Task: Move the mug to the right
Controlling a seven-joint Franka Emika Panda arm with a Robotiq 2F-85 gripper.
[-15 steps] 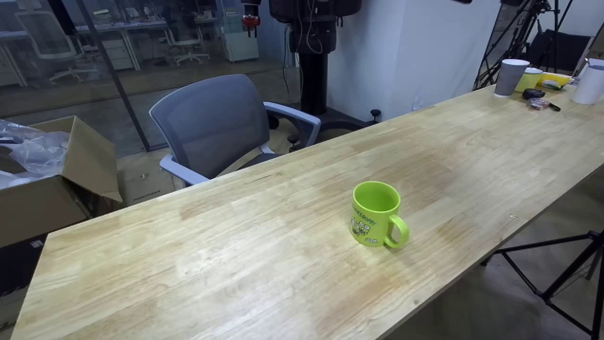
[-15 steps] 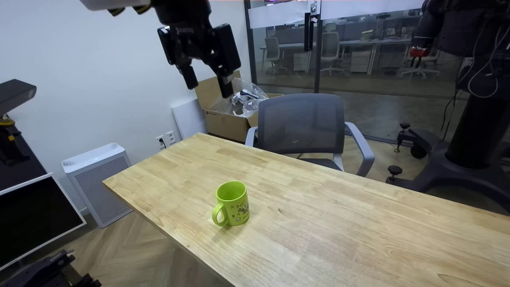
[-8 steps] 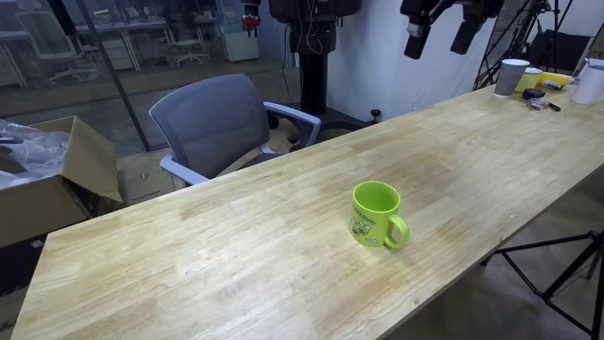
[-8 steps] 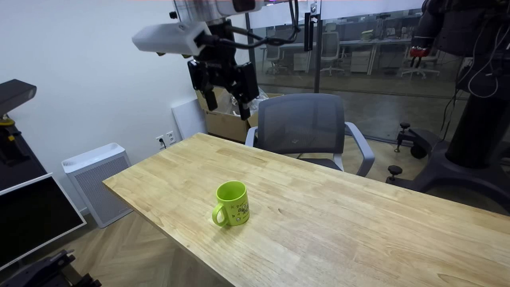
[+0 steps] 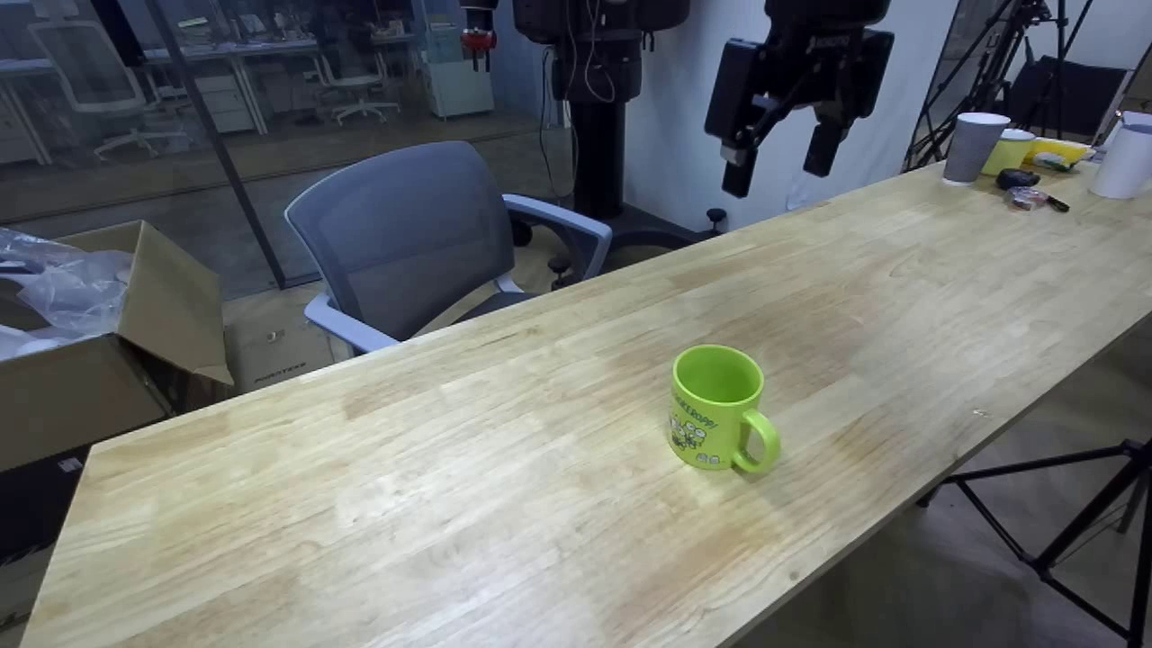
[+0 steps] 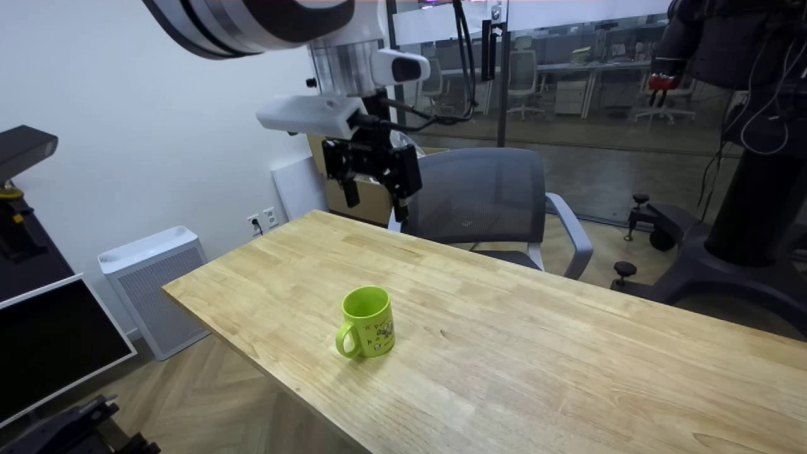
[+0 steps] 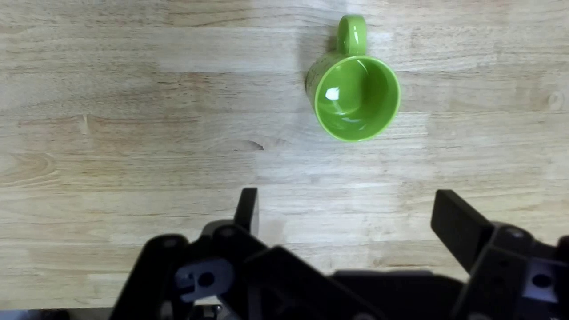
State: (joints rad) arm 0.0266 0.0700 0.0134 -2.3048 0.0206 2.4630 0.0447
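Lime-green mug [image 7: 355, 98], cartoon print on its side, standing upright and ungripped on a pale wooden tabletop [image 7: 111, 178]. Its loop handle [image 7: 359, 38] points away from the grey mesh office chair [image 6: 476, 195], toward the opposite long edge. Above the mug and on its chair side, well apart from it in both exterior views, hangs the black Robotiq gripper [image 5: 778, 174]. Its fingers [image 7: 246, 209] stand wide, with nothing between them.

In the wrist view the mug sits ahead of the fingertips, toward the top, its round body nearly centred on the gap. The handle points onward, crosswise to the line joining the fingers, so it should be out of their way. This looks like the approach step, with grip and shift not yet done. Likely next is a reach forward and down, one finger to each side of the body. The fingers seem nearer the viewpoint than the mug, so the gap may be snugger than it looks.
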